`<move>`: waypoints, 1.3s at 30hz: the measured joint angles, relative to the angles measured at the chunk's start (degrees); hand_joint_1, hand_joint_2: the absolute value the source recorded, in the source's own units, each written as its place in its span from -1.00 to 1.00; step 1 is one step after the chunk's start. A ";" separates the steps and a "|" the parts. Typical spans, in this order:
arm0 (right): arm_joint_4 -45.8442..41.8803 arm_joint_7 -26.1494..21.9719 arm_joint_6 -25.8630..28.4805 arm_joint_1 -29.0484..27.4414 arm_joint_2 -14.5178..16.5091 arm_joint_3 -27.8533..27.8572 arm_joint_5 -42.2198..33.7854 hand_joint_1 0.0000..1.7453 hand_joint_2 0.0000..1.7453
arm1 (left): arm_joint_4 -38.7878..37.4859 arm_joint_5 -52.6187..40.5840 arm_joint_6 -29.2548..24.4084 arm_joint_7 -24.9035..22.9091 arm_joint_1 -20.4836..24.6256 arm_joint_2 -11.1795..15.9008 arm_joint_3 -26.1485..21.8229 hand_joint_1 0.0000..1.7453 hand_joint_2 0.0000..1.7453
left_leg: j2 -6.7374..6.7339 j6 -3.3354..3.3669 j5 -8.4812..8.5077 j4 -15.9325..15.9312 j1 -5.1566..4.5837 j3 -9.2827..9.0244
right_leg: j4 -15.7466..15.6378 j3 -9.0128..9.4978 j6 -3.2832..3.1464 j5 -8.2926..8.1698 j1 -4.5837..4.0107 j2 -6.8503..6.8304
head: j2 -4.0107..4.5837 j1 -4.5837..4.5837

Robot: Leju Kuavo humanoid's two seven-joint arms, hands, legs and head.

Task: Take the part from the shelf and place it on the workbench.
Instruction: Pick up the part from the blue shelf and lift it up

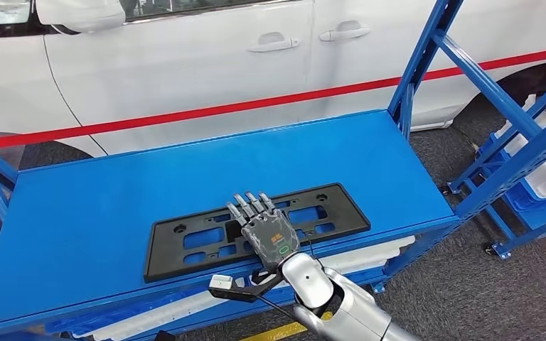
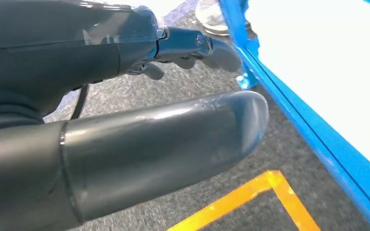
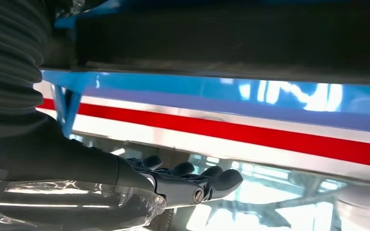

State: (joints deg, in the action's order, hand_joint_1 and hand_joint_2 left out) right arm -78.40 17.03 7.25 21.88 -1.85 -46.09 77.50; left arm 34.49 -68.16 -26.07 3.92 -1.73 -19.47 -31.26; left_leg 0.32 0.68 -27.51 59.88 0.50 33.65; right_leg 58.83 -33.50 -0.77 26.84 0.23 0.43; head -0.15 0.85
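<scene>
The part (image 1: 185, 245) is a flat black plate frame with cut-outs, lying near the front edge of the blue shelf (image 1: 99, 199). My right hand (image 1: 266, 227) reaches in over the frame's middle from the front, palm down and fingers stretched out flat across it. In the right wrist view those fingers (image 3: 192, 183) lie straight and a little apart from the dark part (image 3: 231, 43), with nothing between them. My left hand (image 2: 125, 96) hangs beside the shelf's blue frame (image 2: 318, 139) above the floor, fingers loose and holding nothing.
A white car (image 1: 185, 64) with a red stripe stands close behind the shelf. A blue upright (image 1: 426, 57) rises at the shelf's back right corner. Another blue rack (image 1: 533, 156) with white items stands to the right. Yellow tape (image 2: 250, 192) marks the grey floor.
</scene>
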 joint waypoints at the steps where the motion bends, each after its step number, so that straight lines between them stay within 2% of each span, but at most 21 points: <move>1: 0.25 0.00 -0.04 0.18 0.25 0.10 -0.08 -1.00 1.00 | 0.00 0.44 -0.05 0.13 -0.39 0.08 1.57 -1.00 -1.00 | -0.03 -0.24 -1.11 1.66 -0.02 0.64 | -0.36 0.28 -0.30 -0.10 0.23 -0.03 | 0.00 0.00; 4: 0.85 -0.01 -0.25 0.51 0.83 0.22 -0.25 -1.00 1.00 | 0.00 0.93 -0.11 0.29 -1.45 0.31 4.97 -1.00 -1.00 | -0.03 -0.74 -5.94 11.98 0.16 5.71 | -0.58 0.61 -0.88 0.00 0.30 -0.28 | 0.01 -0.01; 5: 1.06 -0.02 -0.33 0.53 0.93 0.23 -0.27 -1.00 1.00 | 0.00 0.97 -0.11 0.29 -1.71 0.37 5.69 -1.00 -1.00 | -0.04 -0.87 -6.52 14.51 0.20 7.13 | -0.53 0.62 -0.91 0.07 0.28 -0.34 | 0.01 -0.02; 6: 1.25 -0.02 -0.40 0.53 0.97 0.24 -0.28 -1.00 1.00 | 0.00 0.99 -0.11 0.29 -1.94 0.40 6.27 -1.00 -1.00 | -0.05 -0.96 -5.95 14.96 0.23 7.57 | -0.46 0.65 -0.89 0.16 0.28 -0.36 | 0.01 -0.02; 7: 1.42 -0.02 -0.42 0.54 1.02 0.25 -0.28 -1.00 1.00 | 0.00 0.99 -0.11 0.29 -2.10 0.43 6.74 -1.00 -1.00 | -0.07 -0.98 -4.33 13.13 0.26 6.86 | -0.37 0.72 -0.81 0.29 0.29 -0.34 | 0.01 -0.02; 9: 1.72 -0.02 -0.43 0.57 1.17 0.28 -0.28 -1.00 1.00 | 0.00 0.99 -0.13 0.31 -2.24 0.45 7.42 -1.00 -1.00 | -0.08 -0.76 -0.37 5.45 0.29 3.23 | -0.06 0.93 -0.44 0.69 0.24 -0.26 | 0.01 -0.02; 11: 1.91 -0.01 -0.44 0.67 1.33 0.34 -0.28 -1.00 1.00 | 0.00 0.99 -0.15 0.33 -2.23 0.46 7.96 -1.00 -1.00 | 0.01 -0.30 1.27 0.26 0.17 0.75 | 0.30 0.92 0.09 1.00 0.05 -0.16 | 0.00 -0.01; 14: 2.12 -0.03 -0.45 0.82 1.43 0.44 -0.28 -1.00 1.00 | 0.00 1.00 -0.17 0.34 -2.31 0.46 8.59 -1.00 -1.00 | 0.07 0.58 1.39 -0.74 0.06 0.42 | 0.26 0.88 0.95 1.07 0.02 -0.09 | 0.01 0.00; 16: 2.21 -0.04 -0.45 0.97 1.47 0.53 -0.28 -1.00 1.00 | 0.00 0.99 -0.20 0.34 -2.31 0.43 8.76 -1.00 -1.00 | 0.01 1.29 1.67 -1.28 0.25 0.17 | 1.83 0.28 1.57 2.32 0.14 -0.13 | 0.02 0.00; 19: 2.39 -0.04 -0.50 1.07 1.47 0.58 -0.32 -1.00 1.00 | 0.00 1.21 -0.25 0.30 -2.32 0.42 8.99 -1.00 -1.00 | -0.13 1.80 1.73 -1.52 0.34 0.07 | 11.66 -4.48 2.30 7.23 0.40 -0.20 | 0.01 0.01; 20: 2.49 -0.03 -0.58 1.03 1.47 0.58 -0.38 -1.00 1.00 | 0.00 1.45 -0.27 0.23 -2.37 0.43 9.05 -1.00 -1.00 | -0.15 1.82 1.70 -1.51 0.31 0.06 | 14.75 -6.14 2.43 8.14 0.50 -0.21 | 0.01 0.01; 21: 2.58 -0.01 -0.68 1.00 1.47 0.60 -0.47 -0.96 1.00 | 0.00 1.76 -0.29 0.13 -2.43 0.43 9.12 -1.00 -1.00 | -0.15 1.84 1.66 -1.50 0.29 0.02 | 16.02 -6.95 2.49 7.94 0.56 -0.23 | 0.01 0.01; 22: 2.65 0.01 -0.78 1.00 1.48 0.66 -0.58 -0.55 1.00 | 0.00 2.06 -0.31 0.01 -2.51 0.43 9.23 -1.00 -1.00 | -0.11 1.81 1.62 -1.50 0.29 -0.07 | 14.94 -6.60 2.47 6.58 0.61 -0.25 | 0.01 0.00; 25: 2.72 0.30 -1.34 1.11 1.47 1.17 -0.79 0.92 1.00 | 0.00 2.93 -0.52 -0.26 -2.76 0.42 9.82 -1.00 -1.00 | 0.00 1.45 1.37 -1.44 0.18 -0.49 | 3.74 -1.46 1.94 0.93 0.51 -0.38 | 0.01 0.00; 27: 2.77 0.68 -2.27 1.18 1.45 1.64 -0.85 1.00 1.00 | 0.00 3.52 -0.80 -0.33 -2.87 0.42 10.05 -1.00 -1.00 | 0.02 0.91 1.28 -1.44 0.06 -0.53 | 0.08 0.17 1.45 0.11 0.18 -0.37 | 0.01 0.00; 31: 3.01 0.72 -3.10 1.15 1.43 2.33 -1.36 1.00 1.00 | 0.00 4.57 -1.06 -0.16 -2.96 0.43 10.28 -1.00 -1.00 | -0.04 -0.42 0.21 -0.40 0.15 -0.18 | -0.73 0.47 0.09 -0.33 0.34 -0.23 | 0.00 -0.01; 33: 3.22 -0.18 -3.50 1.29 1.60 2.53 -2.07 1.00 1.00 | 0.08 6.21 -0.35 0.27 -2.24 0.49 10.68 -1.00 -1.00 | -0.08 -0.81 -2.96 4.98 0.23 2.27 | -1.05 0.61 -0.49 -0.51 0.44 -0.40 | 0.01 -0.01; 35: 3.91 -1.14 -4.22 1.74 2.36 2.47 -3.11 1.00 1.00 | 0.21 8.82 1.57 -0.90 0.00 0.70 12.10 -1.00 -1.00 | -0.09 -1.12 -6.03 12.62 0.25 6.07 | -0.92 0.40 -0.69 -0.54 0.31 -0.62 | 0.01 -0.02; 36: 4.48 -1.23 -4.52 2.17 2.99 2.27 -3.63 1.00 1.00 | 0.24 10.15 2.44 -2.32 1.68 0.84 13.33 -1.00 -1.00 | -0.10 -1.22 -6.18 14.62 0.25 7.16 | -0.79 0.30 -0.73 -0.54 0.25 -0.71 | 0.00 -0.02; 37: 5.16 -1.18 -4.66 2.71 3.74 1.98 -4.20 1.00 1.00 | 0.16 11.59 2.96 -3.99 3.64 0.97 14.86 -1.00 -1.00 | -0.10 -1.23 -5.16 14.42 0.25 7.18 | -0.62 0.22 -0.75 -0.51 0.21 -0.78 | 0.00 -0.02; 39: 6.57 -0.88 -4.60 3.99 5.08 1.26 -5.38 1.00 1.00 | -0.53 14.88 2.42 -6.62 7.57 1.16 18.41 -1.00 -1.00 | -0.10 -0.97 -0.96 7.72 0.25 4.06 | -0.21 0.18 -0.68 -0.33 0.18 -0.80 | 0.00 -0.01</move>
State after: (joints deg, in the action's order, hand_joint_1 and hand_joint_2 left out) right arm -71.82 16.15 2.65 25.87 3.23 -44.83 72.12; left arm 33.96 -53.28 -23.65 -2.69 5.84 -18.32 -12.85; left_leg 0.22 -0.29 -28.47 67.60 0.76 37.71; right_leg 58.62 -33.32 -1.45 26.50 0.41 -0.38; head -0.15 0.84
